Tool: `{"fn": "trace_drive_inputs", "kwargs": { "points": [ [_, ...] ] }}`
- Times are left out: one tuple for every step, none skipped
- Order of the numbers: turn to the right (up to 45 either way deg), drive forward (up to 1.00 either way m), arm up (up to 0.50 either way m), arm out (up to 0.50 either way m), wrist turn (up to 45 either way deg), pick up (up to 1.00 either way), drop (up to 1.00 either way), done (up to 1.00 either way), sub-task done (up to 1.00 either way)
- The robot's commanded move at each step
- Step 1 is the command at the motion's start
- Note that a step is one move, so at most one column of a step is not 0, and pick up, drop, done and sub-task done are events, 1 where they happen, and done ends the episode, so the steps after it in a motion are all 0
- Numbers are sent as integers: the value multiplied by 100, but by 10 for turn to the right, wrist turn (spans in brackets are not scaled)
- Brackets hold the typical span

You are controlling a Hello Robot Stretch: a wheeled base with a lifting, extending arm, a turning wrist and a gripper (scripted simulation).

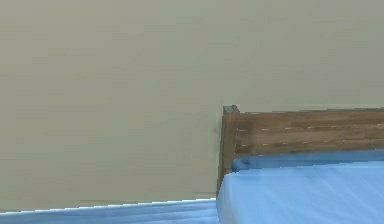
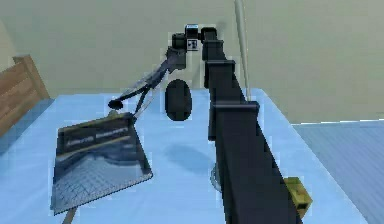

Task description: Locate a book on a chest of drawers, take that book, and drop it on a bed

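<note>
A grey-blue book (image 2: 100,160) lies flat on the blue bed (image 2: 190,160) at the arm side view's lower left. The dark arm (image 2: 235,130) reaches out over the bed. At its far end are the white marker squares (image 2: 183,42), with the gripper (image 2: 128,104) slanting down to the left of them. Its thin fingers (image 2: 145,82) end just above the book's far edge, and I cannot tell whether it holds anything. The same bed (image 1: 310,195), with its wooden headboard (image 1: 300,132), shows at the forward view's lower right.
A plain beige wall (image 1: 110,100) stands close ahead and also runs behind the bed (image 2: 320,50). The headboard's end (image 2: 20,92) shows at the arm side view's left edge. Pale blue floor (image 2: 350,150) lies right of the bed. A strip of floor (image 1: 110,212) runs along the wall's foot.
</note>
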Motion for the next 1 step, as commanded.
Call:
{"fn": "trace_drive_inputs", "kwargs": {
  "points": [
    [0, 0, 0, 0, 450, 0, 0, 0, 0]
  ]
}}
